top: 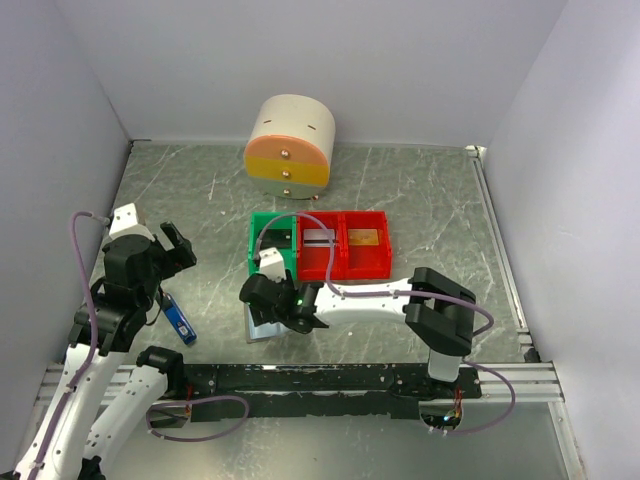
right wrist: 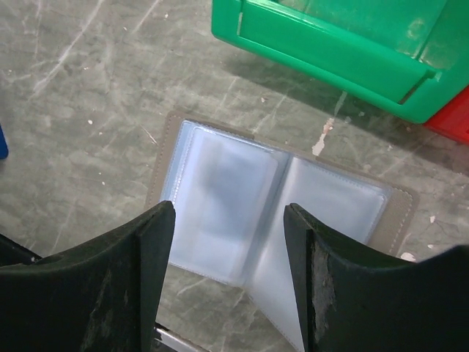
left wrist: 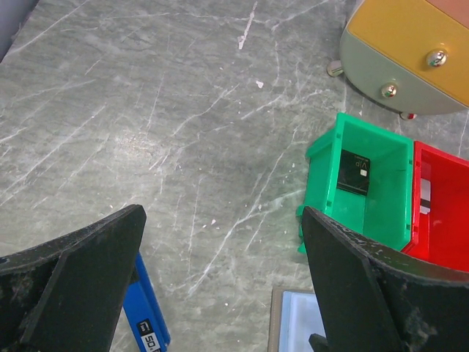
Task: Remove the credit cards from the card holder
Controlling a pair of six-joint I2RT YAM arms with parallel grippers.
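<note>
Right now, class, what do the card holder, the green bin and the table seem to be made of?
Card holder: matte grey-brown cover, perhaps leather or an imitation. The inner sleeves are clear plastic, glossy with glare.
Green bin: hard moulded plastic, with even colour, a slight sheen and a formed rim.
Table: marble-look top, grey-green with white veins. Whether it is stone or printed laminate cannot be told.

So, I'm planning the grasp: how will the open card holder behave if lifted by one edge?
The card holder lies spread open, so it will probably flop at its fold. Its clear pockets look glossy, likely slippery. Thin and flat, it seems light, apt to slide.
</note>
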